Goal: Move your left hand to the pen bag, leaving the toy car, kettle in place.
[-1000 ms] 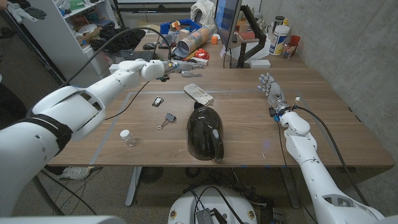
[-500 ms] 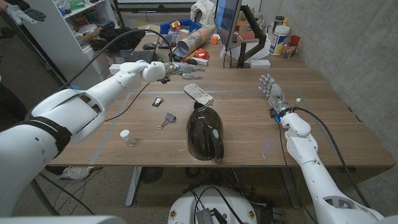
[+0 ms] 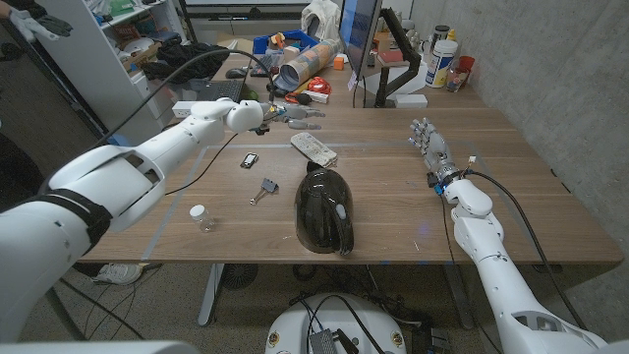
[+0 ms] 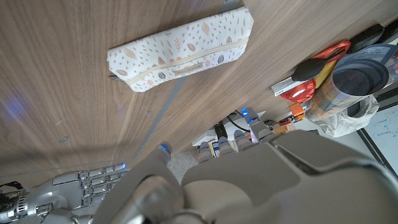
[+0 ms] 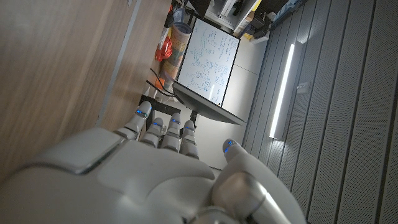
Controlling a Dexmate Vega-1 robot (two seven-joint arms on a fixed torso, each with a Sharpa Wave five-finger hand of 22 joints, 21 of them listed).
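The pen bag (image 3: 314,148), white with a leaf print, lies on the wooden table behind the black kettle (image 3: 324,207). In the left wrist view the pen bag (image 4: 180,53) lies apart from my left hand (image 4: 186,193). In the head view my left hand (image 3: 293,113) hovers a little behind and to the left of the bag, fingers stretched out and holding nothing. A small dark toy car (image 3: 250,159) sits left of the bag. My right hand (image 3: 429,143) stands upright at the table's right side, fingers apart and empty.
A binder clip (image 3: 263,187) and a small clear bottle (image 3: 200,217) lie left of the kettle. Along the back edge stand a lying tube (image 3: 295,67), red scissors (image 4: 311,78), a monitor (image 3: 359,39) and bottles (image 3: 442,59). A black cable (image 3: 211,157) crosses the table's left part.
My left hand has moved a short way to the right, closer to the pen bag. The right hand, kettle and toy car have stayed put.
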